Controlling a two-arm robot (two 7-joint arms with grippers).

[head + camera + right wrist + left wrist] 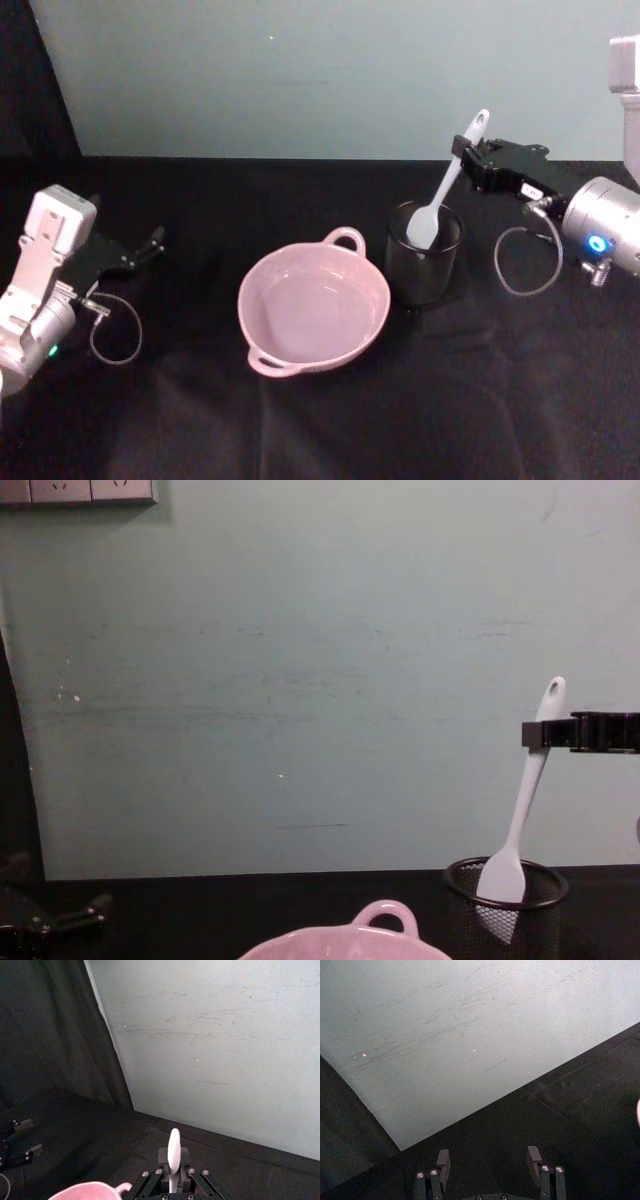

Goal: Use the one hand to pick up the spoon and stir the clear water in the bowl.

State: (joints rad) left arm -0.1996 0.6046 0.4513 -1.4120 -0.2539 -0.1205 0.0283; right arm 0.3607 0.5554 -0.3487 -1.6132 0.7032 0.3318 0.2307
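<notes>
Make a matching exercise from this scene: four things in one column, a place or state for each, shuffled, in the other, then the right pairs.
Things:
1. spoon
2. bowl
3. right tool
4. left tool

Places or states:
A. open, off at the robot's left side of the black cloth
B. pale pink, in the middle of the table
C. shut on a white handle, near its top
D. leaning, blade down inside the black mesh cup

Pairs: 1-D, 2-B, 3-C, 4-A
</notes>
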